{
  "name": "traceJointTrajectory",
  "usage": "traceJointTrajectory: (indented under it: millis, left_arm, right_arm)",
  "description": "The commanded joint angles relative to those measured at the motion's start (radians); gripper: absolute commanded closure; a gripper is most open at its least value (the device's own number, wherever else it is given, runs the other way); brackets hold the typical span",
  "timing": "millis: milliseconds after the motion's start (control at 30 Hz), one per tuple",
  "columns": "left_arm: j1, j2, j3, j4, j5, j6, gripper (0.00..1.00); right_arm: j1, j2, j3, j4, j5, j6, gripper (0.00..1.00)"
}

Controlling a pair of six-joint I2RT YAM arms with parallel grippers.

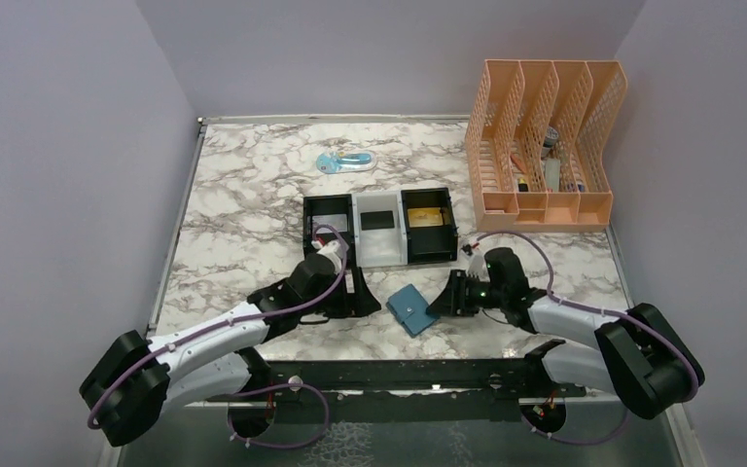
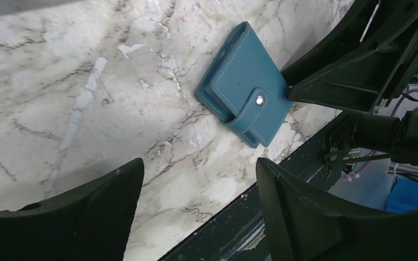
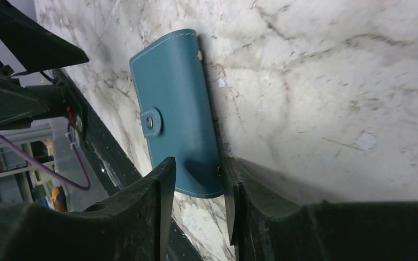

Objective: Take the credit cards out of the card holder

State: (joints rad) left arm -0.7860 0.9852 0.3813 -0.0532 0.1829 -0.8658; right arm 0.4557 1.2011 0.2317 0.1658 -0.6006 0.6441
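Observation:
The card holder (image 1: 411, 308) is a teal-blue wallet lying flat on the marble table near its front edge. It is folded shut, its strap fastened with a snap. It also shows in the left wrist view (image 2: 245, 81) and the right wrist view (image 3: 174, 109). No cards show in it. My left gripper (image 1: 364, 294) is open and empty just left of it (image 2: 198, 166). My right gripper (image 1: 444, 300) is at its right end, jaws a little apart and straddling the wallet's near corner (image 3: 198, 163), not clamped on it.
A black-and-white three-compartment tray (image 1: 379, 251) stands behind the wallet, with a dark card (image 1: 380, 219) in the middle and a tan card (image 1: 428, 216) at the right. An orange file rack (image 1: 545, 141) stands at the back right. A clear-blue item (image 1: 343, 161) lies at the back.

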Motion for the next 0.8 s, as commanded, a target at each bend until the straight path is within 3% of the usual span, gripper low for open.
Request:
traceJointTrajectory:
  millis: [0,200,433,767]
  left_arm:
    - [-0.096,0.023,-0.023,0.116,-0.137,-0.076,0.23]
    - [-0.221,0.123,0.007,0.157,-0.28,-0.103,0.27]
    - [-0.288,0.298,0.176,0.062,-0.405,-0.035,0.35]
    - [-0.395,0.513,0.435,-0.136,-0.497,0.051,0.42]
  right_arm:
    - [0.065,-0.005,-0.057,0.098,-0.011,0.072,0.62]
    - [0.205,-0.047,-0.085,0.14,0.07,0.134,0.62]
    - [0.207,-0.213,-0.033,-0.125,0.349,0.162,0.57]
    - [0.207,-0.259,-0.115,0.009,0.402,0.393,0.6]
